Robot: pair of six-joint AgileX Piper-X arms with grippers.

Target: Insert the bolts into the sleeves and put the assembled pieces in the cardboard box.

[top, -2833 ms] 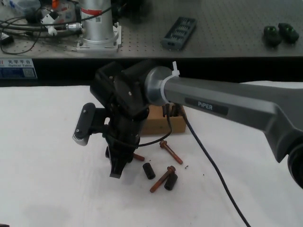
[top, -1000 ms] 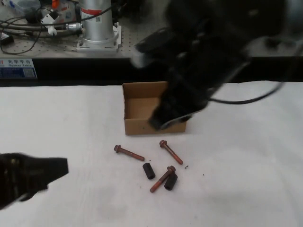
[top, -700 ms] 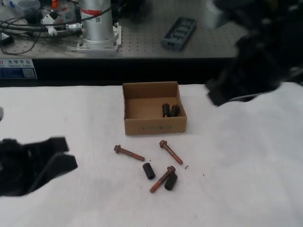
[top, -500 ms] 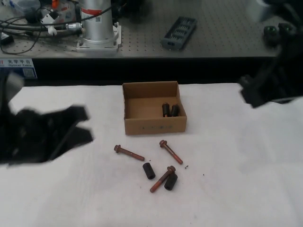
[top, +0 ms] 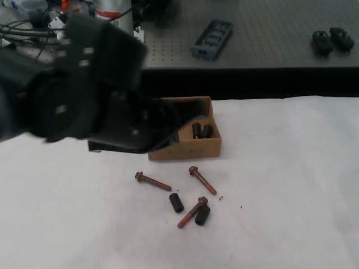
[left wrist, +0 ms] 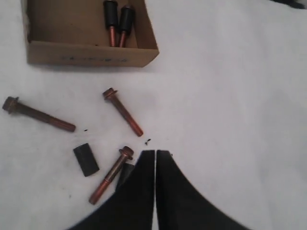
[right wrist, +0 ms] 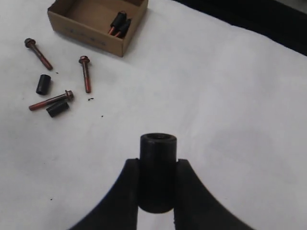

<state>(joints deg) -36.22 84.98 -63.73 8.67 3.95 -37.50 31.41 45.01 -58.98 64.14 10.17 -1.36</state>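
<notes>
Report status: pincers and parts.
Left pincer shut, empty. Right pincer shut on sleeve. Three bolts, two sleeves loose on cloth. Two assembled pieces in cardboard box.

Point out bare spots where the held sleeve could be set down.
Bare cloth lies right of the cardboard box and the loose parts, and also at the near left. It is crowded in front of the box: three bolts and two loose sleeves. The right pincer holds the held sleeve.
</notes>
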